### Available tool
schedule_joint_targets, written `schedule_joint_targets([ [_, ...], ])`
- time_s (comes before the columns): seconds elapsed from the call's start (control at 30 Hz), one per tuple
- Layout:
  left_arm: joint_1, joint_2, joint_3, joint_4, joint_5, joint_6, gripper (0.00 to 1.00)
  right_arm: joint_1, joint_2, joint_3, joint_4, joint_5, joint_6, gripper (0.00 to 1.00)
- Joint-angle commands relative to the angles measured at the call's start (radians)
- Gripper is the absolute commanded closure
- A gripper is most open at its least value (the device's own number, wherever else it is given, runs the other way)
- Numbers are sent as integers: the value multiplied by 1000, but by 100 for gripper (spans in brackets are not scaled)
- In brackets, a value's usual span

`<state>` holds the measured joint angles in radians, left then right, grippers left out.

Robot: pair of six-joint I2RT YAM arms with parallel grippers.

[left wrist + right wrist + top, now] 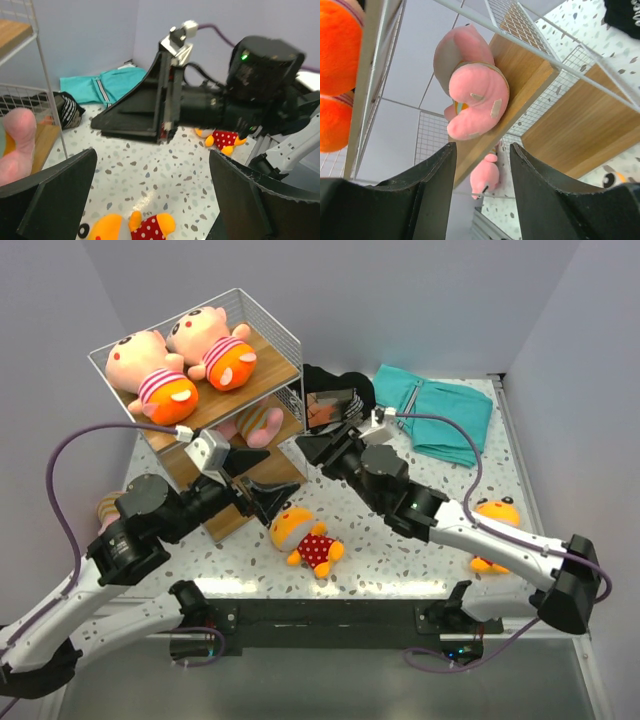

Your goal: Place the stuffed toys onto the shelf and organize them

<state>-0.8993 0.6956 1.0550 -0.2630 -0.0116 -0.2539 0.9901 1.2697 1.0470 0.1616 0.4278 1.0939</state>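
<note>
The shelf (pixel 280 368) stands at the back left. Two pink stuffed toys (pixel 150 370) (pixel 215 345) in striped tops and orange shorts lie on its top board. A third pink toy (pixel 472 95) lies on the middle board (pixel 530 75). My right gripper (pixel 482 147) hangs just in front of it, open, nothing between its fingers. An orange-yellow toy in a red polka-dot outfit (pixel 305 540) lies on the table. My left gripper (pixel 152 155) is wide open above it and holds nothing. Another polka-dot toy (pixel 495 512) lies beside the right arm.
A folded teal cloth (pixel 435 410) and a black bundle (pixel 335 390) lie at the back of the speckled table (pixel 400 550). The two grippers (pixel 262 482) (pixel 315 432) are close together by the shelf's front corner. Another plush (pixel 107 510) peeks out left of the shelf.
</note>
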Motion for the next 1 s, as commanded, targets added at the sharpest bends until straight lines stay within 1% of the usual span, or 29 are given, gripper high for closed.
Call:
schedule_joint_targets([
  [0.0,-4,-36,-41,-28,-53,-36,0,2,-118,-70,-70,63,-173,49],
  [0.13,-4,-76,-87,-88,-99,-65,0,-4,-164,-90,-109,109,-229,49],
  [0.3,-6,-152,-154,-104,-162,-105,0,-10,-176,-105,-119,114,-275,49],
  [0.53,-4,-191,-178,-162,-209,-146,0,-11,-179,-127,-145,103,-305,49],
  [0.67,-4,-203,-168,-150,-215,-148,0,-14,-181,-139,-128,111,-319,49],
  [0.77,-4,-200,-136,-117,-212,-133,0,-16,-170,-130,-131,97,-325,49],
  [0.87,-4,-163,-66,-81,-211,-90,1,-19,-164,-133,-122,92,-324,49],
  [0.97,-4,-70,64,-65,-223,-19,1,-19,-158,-130,-122,81,-325,49],
])
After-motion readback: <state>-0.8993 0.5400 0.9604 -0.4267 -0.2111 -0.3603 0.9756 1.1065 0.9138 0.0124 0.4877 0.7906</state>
